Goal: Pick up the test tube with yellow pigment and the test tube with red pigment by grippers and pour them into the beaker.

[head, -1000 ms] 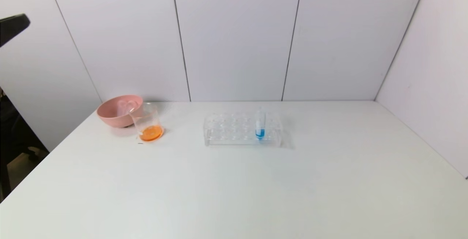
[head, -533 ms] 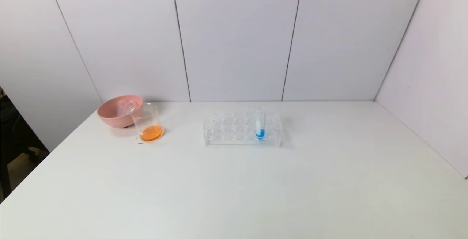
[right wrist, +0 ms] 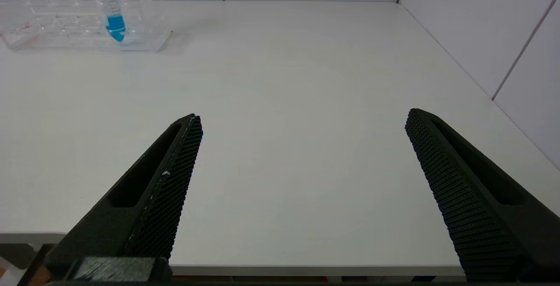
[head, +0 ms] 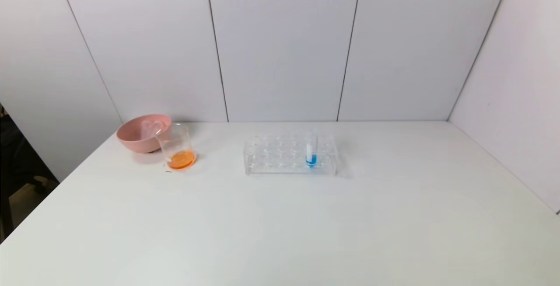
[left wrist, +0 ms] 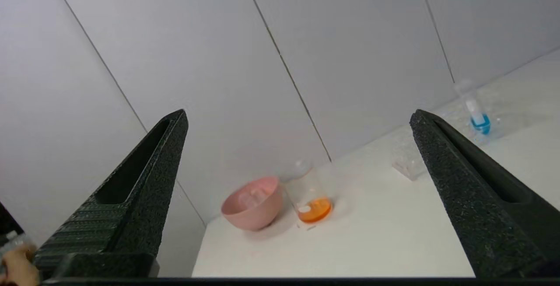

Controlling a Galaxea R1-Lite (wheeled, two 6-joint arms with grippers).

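You'll find the beaker [head: 176,147] left of centre in the head view, orange liquid at its bottom, touching the pink bowl [head: 141,132]; the tube rack [head: 290,155] at centre holds only a blue-liquid tube [head: 311,150]. Your left gripper [left wrist: 297,122] and right gripper [right wrist: 302,124] both gape wide, holding nothing; neither shows in the head view.

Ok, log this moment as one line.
beaker: orange liquid, by pink bowl | rack: blue tube only | left gripper open | right gripper open
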